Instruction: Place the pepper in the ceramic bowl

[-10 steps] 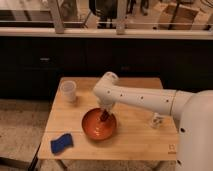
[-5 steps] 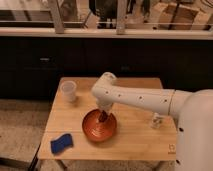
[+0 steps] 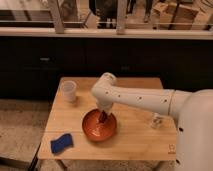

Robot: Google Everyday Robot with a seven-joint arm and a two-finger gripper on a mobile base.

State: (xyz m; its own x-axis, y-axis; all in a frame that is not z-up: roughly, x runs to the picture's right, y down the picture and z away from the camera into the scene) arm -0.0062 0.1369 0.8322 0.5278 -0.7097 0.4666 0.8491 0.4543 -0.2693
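Hardly moved, the hand [image 3: 103,118] stays low inside the bowl [image 3: 89,131], toward its 1 o'clock rim; its grip cannot be told.

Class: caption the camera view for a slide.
Robot arm with its end effector at the centre of the ceramic bowl, on a wooden table with a white cup and blue sponge.

Jaws down inside the ceramic bowl [image 3: 94,132] on wooden table [image 3: 136,136].
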